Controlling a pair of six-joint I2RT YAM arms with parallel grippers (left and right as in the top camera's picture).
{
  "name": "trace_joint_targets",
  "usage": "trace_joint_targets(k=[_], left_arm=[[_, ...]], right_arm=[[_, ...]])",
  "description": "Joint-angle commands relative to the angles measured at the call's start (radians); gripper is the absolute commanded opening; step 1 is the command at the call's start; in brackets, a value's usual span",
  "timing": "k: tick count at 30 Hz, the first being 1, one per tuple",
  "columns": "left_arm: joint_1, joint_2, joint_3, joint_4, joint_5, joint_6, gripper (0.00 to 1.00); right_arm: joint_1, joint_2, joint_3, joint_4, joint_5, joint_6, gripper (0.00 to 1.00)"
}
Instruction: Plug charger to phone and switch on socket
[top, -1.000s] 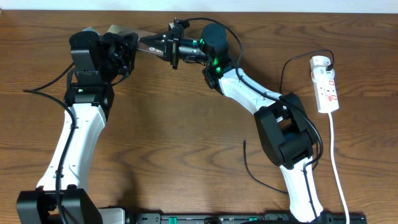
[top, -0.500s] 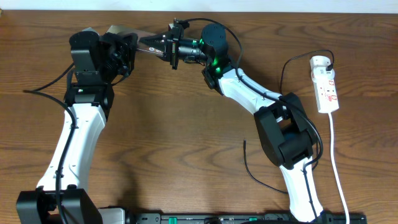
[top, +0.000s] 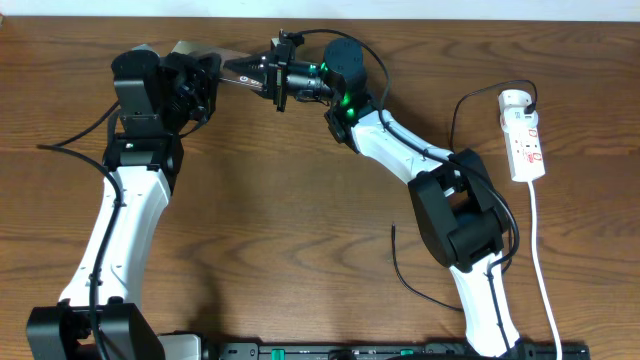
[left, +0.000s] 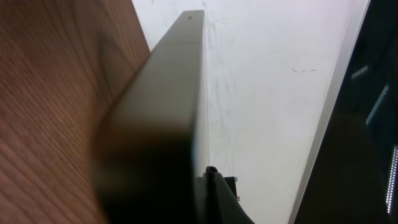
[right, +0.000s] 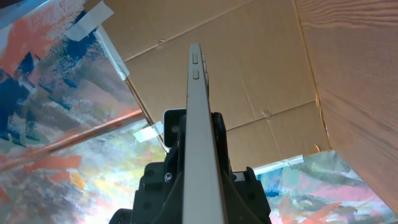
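Observation:
The phone (top: 236, 63) is held above the table's far edge, between both grippers. My left gripper (top: 207, 76) is shut on its left part and my right gripper (top: 262, 72) is shut on its right end. The left wrist view shows the phone edge-on (left: 180, 93) against my left finger (left: 214, 199). The right wrist view shows it edge-on (right: 198, 106) clamped between my right fingers (right: 199, 168). The charger's black cable (top: 408, 283) lies at the front right, its free tip (top: 393, 231) beside the right arm. The white socket (top: 524, 135) lies at the right edge.
The socket's white cord (top: 545, 280) runs toward the front edge. A black cable loops from the socket's far end (top: 457, 108) behind the right arm. Another black cable (top: 70, 145) trails left of the left arm. Cardboard and painted sheets stand left of the table.

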Motion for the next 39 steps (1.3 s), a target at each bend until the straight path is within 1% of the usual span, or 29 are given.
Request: trace_joint_targets(k=[1,19,20,23,27,31,34,37,39], left_arm=[[-0.003,0.009,-0.010,-0.014,-0.021,0.052,0.07],[-0.003,0.009,-0.010,-0.014,-0.020,0.051,0.07],[-0.003,0.009,-0.010,-0.014,-0.020,0.051,0.07],[-0.003,0.009,-0.010,-0.014,-0.020,0.051,0.07],[-0.003,0.009,-0.010,-0.014,-0.020,0.051,0.07],[-0.003,0.009,-0.010,-0.014,-0.020,0.051,0.08],[-0.003,0.009,-0.010,-0.014,-0.021,0.051,0.07],[-0.003,0.009,-0.010,-0.014,-0.021,0.051,0.08],[-0.003,0.009,-0.010,-0.014,-0.021,0.051,0.07]], right_arm=[[0.018,-0.021,0.011,0.015,-0.027,-0.043,0.01],[0.016,-0.021,0.011,0.014,-0.026,-0.043,0.01],[0.014,-0.021,0.011,0.014,-0.026,-0.043,0.02],[0.012,-0.021,0.011,0.014,-0.026,-0.043,0.16],[0.011,-0.021,0.011,0.014,-0.026,-0.043,0.18],[0.011,-0.021,0.011,0.015,-0.026,-0.043,0.26],[0.011,-0.021,0.011,0.014,-0.026,-0.043,0.33],[0.011,-0.021,0.011,0.015,-0.027,-0.043,0.43],[0.011,-0.021,0.011,0.015,-0.027,-0.043,0.54]])
